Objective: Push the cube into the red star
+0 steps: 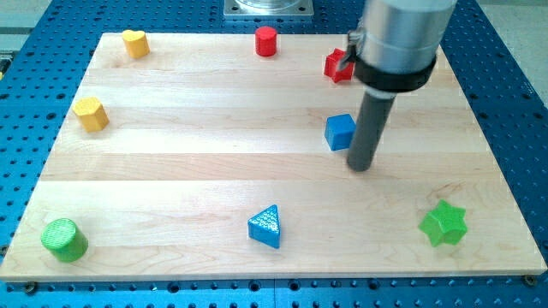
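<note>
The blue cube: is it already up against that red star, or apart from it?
Apart. Bare wood shows between the blue cube and the red star above it. My tip sits at the cube's lower right.

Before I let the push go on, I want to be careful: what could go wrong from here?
1. My tip sits right of and just below the blue cube, so a push may send it left, not up to the red star.
2. The arm partly hides the star, so contact is hard to judge.
</note>
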Robot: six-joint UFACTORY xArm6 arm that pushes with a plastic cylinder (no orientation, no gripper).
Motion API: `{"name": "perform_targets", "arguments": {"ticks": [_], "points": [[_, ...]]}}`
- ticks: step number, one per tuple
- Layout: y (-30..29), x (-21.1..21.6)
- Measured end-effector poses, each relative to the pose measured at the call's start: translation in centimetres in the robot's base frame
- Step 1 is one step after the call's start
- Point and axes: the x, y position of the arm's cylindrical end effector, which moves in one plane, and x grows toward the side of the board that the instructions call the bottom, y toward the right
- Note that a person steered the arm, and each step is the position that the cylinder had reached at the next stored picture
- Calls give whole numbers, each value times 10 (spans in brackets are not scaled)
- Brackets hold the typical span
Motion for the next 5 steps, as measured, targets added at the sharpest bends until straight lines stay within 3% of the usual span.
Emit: {"name": "perform_targets", "arguments": {"ticks": [1, 3, 5], "points": [[-12, -16], [-12, -106], [-8, -80]]}}
